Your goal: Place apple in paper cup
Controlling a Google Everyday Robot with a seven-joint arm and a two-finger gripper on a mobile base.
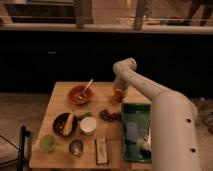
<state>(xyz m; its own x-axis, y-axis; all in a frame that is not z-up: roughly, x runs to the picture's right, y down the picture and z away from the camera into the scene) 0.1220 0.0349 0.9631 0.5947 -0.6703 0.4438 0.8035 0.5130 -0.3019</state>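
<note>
The apple (118,96) is a small red-orange fruit at the far right part of the wooden table (60,95). My gripper (118,92) is right over the apple, at the end of the white arm that reaches in from the right. The paper cup (88,125) is a short white cup standing upright near the table's middle, well to the front left of the apple and the gripper.
An orange-red bowl with a spoon (79,94) sits at the back left. A dark bowl with a banana (65,124), a light green cup (47,143), a metal cup (76,147), a dark reddish cluster (106,115), a flat bar (101,151) and a green tray (135,131) fill the front.
</note>
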